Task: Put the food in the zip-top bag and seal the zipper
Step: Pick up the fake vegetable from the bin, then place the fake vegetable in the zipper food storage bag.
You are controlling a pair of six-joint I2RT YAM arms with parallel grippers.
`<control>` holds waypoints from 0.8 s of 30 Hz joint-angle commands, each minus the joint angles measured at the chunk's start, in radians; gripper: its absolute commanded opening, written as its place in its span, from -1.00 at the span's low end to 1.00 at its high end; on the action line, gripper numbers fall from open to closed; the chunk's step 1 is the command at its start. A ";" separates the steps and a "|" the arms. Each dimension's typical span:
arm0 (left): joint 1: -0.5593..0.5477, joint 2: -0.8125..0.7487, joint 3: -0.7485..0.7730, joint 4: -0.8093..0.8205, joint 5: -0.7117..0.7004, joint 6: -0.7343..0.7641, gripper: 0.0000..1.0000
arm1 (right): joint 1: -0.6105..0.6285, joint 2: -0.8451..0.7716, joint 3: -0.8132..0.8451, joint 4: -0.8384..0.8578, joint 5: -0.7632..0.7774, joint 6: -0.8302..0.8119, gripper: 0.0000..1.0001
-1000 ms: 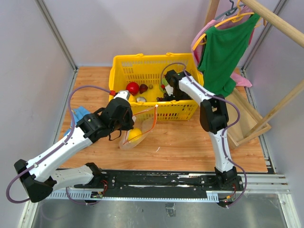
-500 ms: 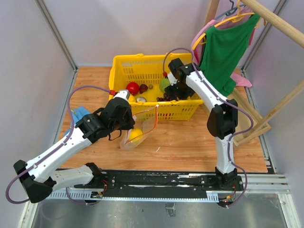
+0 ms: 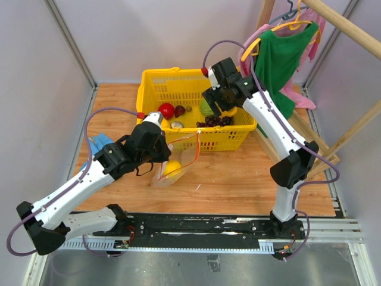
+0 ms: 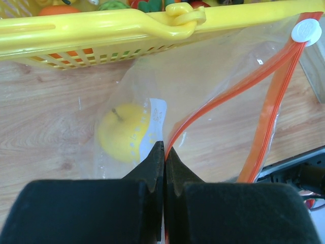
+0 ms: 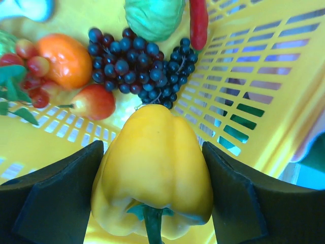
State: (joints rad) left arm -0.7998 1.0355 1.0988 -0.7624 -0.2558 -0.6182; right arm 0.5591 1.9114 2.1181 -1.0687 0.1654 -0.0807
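A yellow bell pepper (image 5: 152,183) is clasped by the right gripper (image 5: 152,152) over grapes (image 5: 132,66) in the yellow basket (image 3: 178,80); the zip-top bag (image 4: 213,91), pinched by the left gripper (image 4: 164,152) at its near wall, holds a round yellow fruit (image 4: 122,134), worktop (image 3: 250,179) open rightward.

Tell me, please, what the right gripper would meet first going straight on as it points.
Past the yellow bell pepper the right gripper holds, probably the grape bunch in the basket; depth unclear.

right end effector (image 3: 223,109) raised, yellow pepper (image 5: 155,173) lifted
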 commanded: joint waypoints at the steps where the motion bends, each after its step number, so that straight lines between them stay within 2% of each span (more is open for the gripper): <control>1: 0.008 -0.025 0.000 0.049 0.012 -0.021 -0.99 | 0.050 -0.094 -0.015 0.110 0.037 -0.004 0.01; 10: 0.008 -0.033 -0.013 0.073 0.011 -0.040 -0.99 | 0.083 -0.236 -0.125 0.272 -0.021 0.004 0.00; 19: 0.008 -0.028 -0.021 0.089 0.011 -0.054 -0.99 | 0.091 -0.359 -0.273 0.424 -0.282 0.056 0.01; 24: 0.008 -0.031 -0.029 0.090 0.003 -0.060 -0.99 | 0.093 -0.377 -0.354 0.482 -0.373 0.091 0.01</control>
State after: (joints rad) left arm -0.7998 1.0199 1.0805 -0.7090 -0.2455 -0.6628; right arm 0.6281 1.5654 1.8187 -0.6846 -0.0910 -0.0280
